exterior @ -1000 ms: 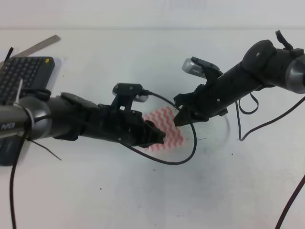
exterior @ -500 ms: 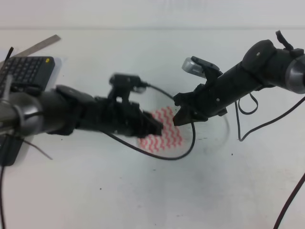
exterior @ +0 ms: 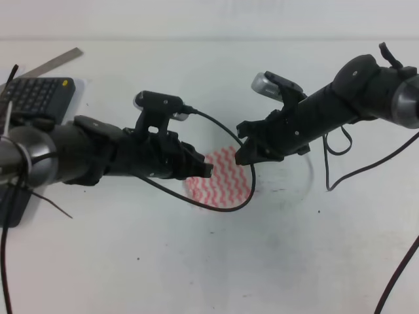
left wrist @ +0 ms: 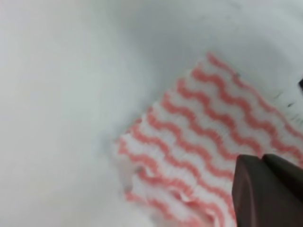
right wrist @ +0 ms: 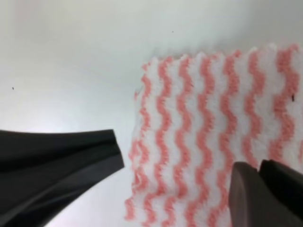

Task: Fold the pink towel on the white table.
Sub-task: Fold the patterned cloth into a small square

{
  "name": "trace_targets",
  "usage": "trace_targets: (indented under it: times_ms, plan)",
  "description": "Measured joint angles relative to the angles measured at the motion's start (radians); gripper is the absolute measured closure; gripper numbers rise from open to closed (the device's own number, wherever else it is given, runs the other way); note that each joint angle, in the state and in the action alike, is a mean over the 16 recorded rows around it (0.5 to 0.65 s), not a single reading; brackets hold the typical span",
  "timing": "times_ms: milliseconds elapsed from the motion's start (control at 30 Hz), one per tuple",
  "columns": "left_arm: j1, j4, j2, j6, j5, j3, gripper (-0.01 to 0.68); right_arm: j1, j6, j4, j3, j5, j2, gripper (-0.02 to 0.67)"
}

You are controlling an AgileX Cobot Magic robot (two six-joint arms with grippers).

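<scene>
You have the pink towel [exterior: 219, 178] lying flat on the white table [exterior: 196, 261], well to the right of the black keyboard [exterior: 33, 98]. Take the towel as your landmark: the left gripper [exterior: 204, 170] sits over its left edge, the right gripper [exterior: 243, 156] over its upper right corner, each arm reaching in from its own side. Neither claw pinches cloth in the wrist views. The right gripper stands spread, one finger [right wrist: 57, 156] over bare table beside the towel's edge, the other over the stripes. Whether the left gripper is open or pressed together you cannot tell; only one dark fingertip [left wrist: 267, 189] shows. A black cable [exterior: 245, 190] loops across the towel's lower right. The towel looks roughly square, so neither axis leads; both arms are about equally near.
</scene>
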Motion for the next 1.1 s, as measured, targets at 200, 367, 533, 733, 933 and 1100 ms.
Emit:
trace_targets:
  times_ms: [200,367,533,733,933,1100]
  plan:
    - [0.0,-0.001,0.019,0.0,-0.007,0.0,0.673,0.007,0.001,0.015,0.0,0.007,0.014,0.645]
    - [0.0,-0.004,0.021,0.0,-0.008,0.0,0.673,0.019,-0.001,0.023,0.0,0.0,0.027,0.647]
    - [0.0,-0.007,0.02,0.0,-0.009,0.0,0.673,0.032,-0.001,0.019,0.0,-0.022,0.039,0.648]
    - [0.0,-0.008,0.018,0.001,-0.009,0.0,0.673,0.039,0.0,0.005,0.0,-0.047,0.057,0.65]
    - [0.0,-0.008,0.01,0.004,-0.02,0.0,0.673,0.039,0.013,-0.005,-0.001,-0.051,0.075,0.651]
    - [0.0,-0.008,-0.001,0.009,-0.037,0.0,0.673,0.039,0.03,-0.015,-0.002,-0.042,0.081,0.651]
